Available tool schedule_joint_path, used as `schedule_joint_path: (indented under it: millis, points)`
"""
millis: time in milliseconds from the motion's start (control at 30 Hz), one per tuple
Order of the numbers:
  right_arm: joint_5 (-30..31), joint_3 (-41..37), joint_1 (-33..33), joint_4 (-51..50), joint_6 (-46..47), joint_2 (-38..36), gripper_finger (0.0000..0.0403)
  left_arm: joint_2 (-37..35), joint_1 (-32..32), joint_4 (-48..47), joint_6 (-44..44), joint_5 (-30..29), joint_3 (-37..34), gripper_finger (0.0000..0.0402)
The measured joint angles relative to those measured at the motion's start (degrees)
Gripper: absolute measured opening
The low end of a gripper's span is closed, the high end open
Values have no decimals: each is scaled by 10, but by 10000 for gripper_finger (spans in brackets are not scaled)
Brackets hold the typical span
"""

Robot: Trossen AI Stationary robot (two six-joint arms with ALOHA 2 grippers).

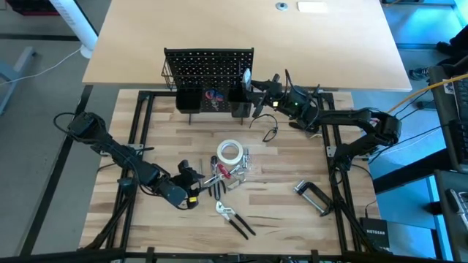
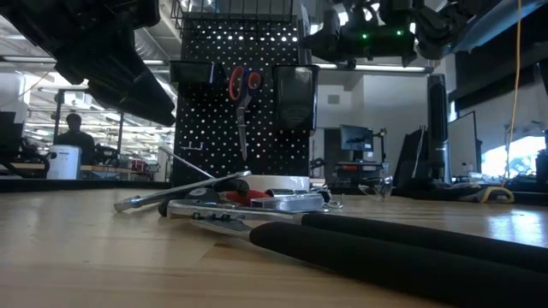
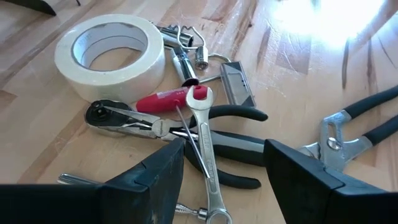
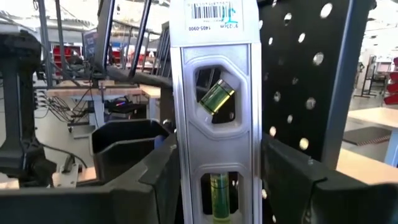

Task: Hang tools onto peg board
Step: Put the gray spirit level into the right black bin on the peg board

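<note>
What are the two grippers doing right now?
Left gripper: open, empty, over the tool pile.
Right gripper: shut on the spirit level by the peg board.

Setting: robotics lab inside a large open-plan workspace. Evidence: slatted wooden worktable (image 1: 278, 212) on a dark metal frame, lower half of the high view, with a second pale tabletop (image 1: 248, 36) filling the upper centre. Low view: exposed ceiling with strip lights upper left; person (image 2: 75, 137) seated at a distant desk, far left; monitors (image 2: 355, 137) and cabled equipment right of centre. A yellow cable (image 1: 420, 95) runs along the right edge of the high view.
</note>
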Motion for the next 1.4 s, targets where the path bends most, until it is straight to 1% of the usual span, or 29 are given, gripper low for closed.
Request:
schedule_joint_path:
  millis: [133, 367, 567, 767, 1033, 1167, 1400]
  points:
    - [-9, -9, 0, 0, 0, 0, 186, 0, 0, 0, -2, -2, 0, 210]
    - [-2, -33, 1, -2, 0, 0, 190, 0, 0, 0, -4, -2, 0, 210]
    - [-1, -33, 1, -5, 0, 0, 191, 0, 0, 0, 0, -3, 0, 210]
    - [-8, -32, 1, -40, -1, -2, 193, 0, 0, 0, 0, -8, 0, 210]
    - [-9, -32, 1, -46, 0, -2, 195, 0, 0, 0, 0, -11, 0, 210]
    - [-9, -32, 1, -49, 2, -2, 207, 0, 0, -1, 0, -11, 0, 210]
    - [-9, -32, 1, -50, 2, -2, 251, 0, 0, -1, 0, -11, 0, 210]
